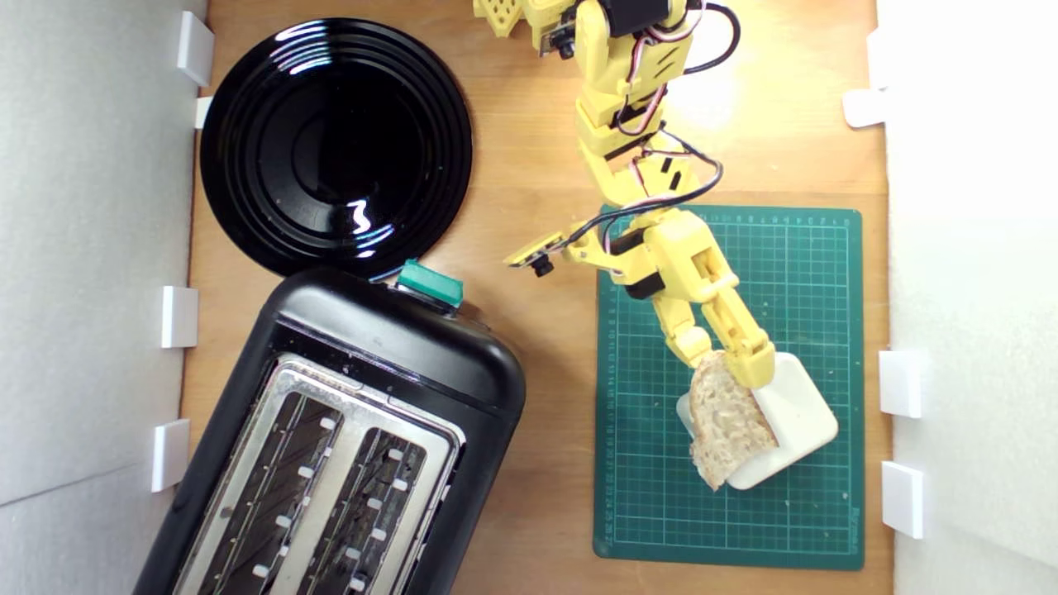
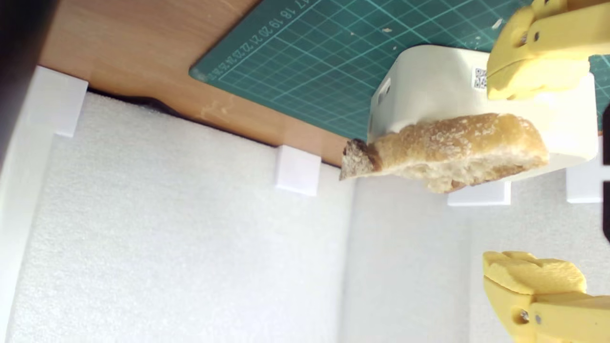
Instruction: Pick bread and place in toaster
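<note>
Your gripper (image 1: 721, 364) is wide open at the bread (image 1: 727, 421), and holds nothing yet.

The bread lies on the cream block (image 1: 798, 413) on the green mat (image 1: 806, 273), well away from the toaster (image 1: 347, 430). It looks light, soft and crumbly, so pinch it gently across its flat sides, near the crust. Your arm reaches down over the mat, one finger on each side of the slice.

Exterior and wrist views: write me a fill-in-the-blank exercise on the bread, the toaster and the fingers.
1. The bread lies on a white ____ on the green cutting mat.
2. The toaster's two slots are ____.
3. The fingers stand ____, one on each side of the bread.
4. Beside the toaster sits a round black ____.

Missing words: block; empty; open; plate
</note>
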Robot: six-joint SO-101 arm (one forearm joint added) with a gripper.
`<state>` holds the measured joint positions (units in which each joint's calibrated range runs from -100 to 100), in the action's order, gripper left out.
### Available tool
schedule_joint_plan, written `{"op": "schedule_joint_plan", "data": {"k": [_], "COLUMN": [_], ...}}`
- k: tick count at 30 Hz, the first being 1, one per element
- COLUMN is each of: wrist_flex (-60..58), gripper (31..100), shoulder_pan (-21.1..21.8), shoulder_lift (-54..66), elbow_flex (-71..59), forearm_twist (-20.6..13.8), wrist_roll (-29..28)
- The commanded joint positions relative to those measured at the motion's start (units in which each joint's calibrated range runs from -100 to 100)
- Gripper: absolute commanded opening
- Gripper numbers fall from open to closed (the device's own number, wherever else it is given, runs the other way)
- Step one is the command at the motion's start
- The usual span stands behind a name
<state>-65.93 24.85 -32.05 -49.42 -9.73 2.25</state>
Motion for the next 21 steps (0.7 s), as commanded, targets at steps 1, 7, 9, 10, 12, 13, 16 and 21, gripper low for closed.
{"op": "schedule_joint_plan", "data": {"k": [1,7,9,10,12,13,16,21], "wrist_flex": [-1.6,-1.6,-1.6,-1.6,-1.6,-1.6,-1.5,-1.5], "gripper": [95.4,95.4,95.4,95.4,95.4,95.4,95.4,95.4], "shoulder_pan": [0.6,0.6,0.6,0.6,0.6,0.6,0.6,0.5], "shoulder_lift": [0.5,0.4,0.4,0.4,0.4,0.3,0.3,0.3], "elbow_flex": [3.0,3.1,3.1,3.1,3.5,3.9,4.0,4.0], "forearm_twist": [0.4,0.4,0.4,0.4,0.4,0.4,0.4,0.4], "wrist_roll": [0.5,0.5,0.5,0.5,0.5,0.5,0.5,0.5]}}
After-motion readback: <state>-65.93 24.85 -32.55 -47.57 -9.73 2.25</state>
